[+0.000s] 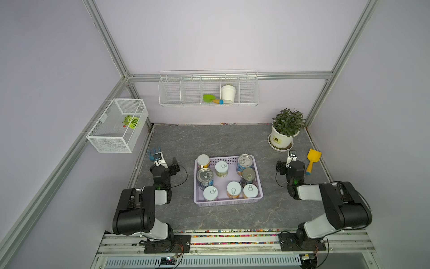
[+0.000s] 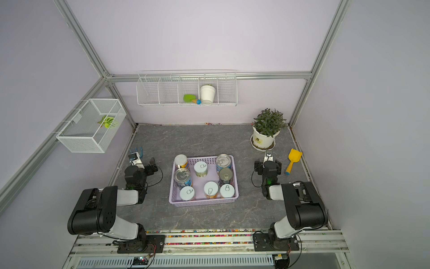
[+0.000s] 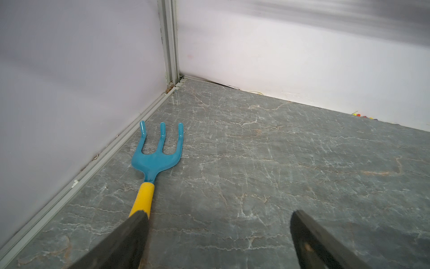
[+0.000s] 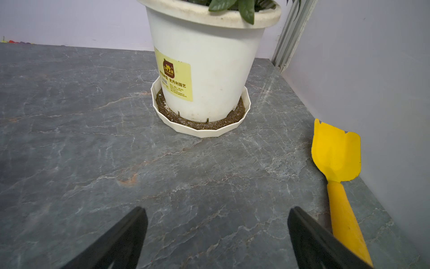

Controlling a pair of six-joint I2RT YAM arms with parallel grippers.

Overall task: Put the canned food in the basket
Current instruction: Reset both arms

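The canned food, several tins, stands upright inside the lilac basket [image 1: 229,203] at the middle of the table in both top views. Silver-topped blue tins [image 1: 205,177] [image 2: 223,161] and white-topped shorter tins [image 1: 233,189] [image 2: 201,168] fill it. The basket's front wall [image 2: 204,202] faces the arm bases. My left gripper [image 1: 164,158] [image 3: 218,214] is open to the basket's left, with bare table between its fingers. My right gripper [image 1: 290,161] [image 4: 217,210] is open to the basket's right, also holding nothing. Neither wrist view shows the tins or the basket.
A blue rake with a yellow handle [image 3: 156,156] [image 1: 154,152] lies by my left gripper along the left wall. A potted plant [image 1: 287,130] [image 4: 209,69] and a yellow shovel [image 1: 311,160] [image 4: 336,156] are near my right gripper. White wire baskets [image 1: 117,125] [image 1: 208,89] hang on the walls.
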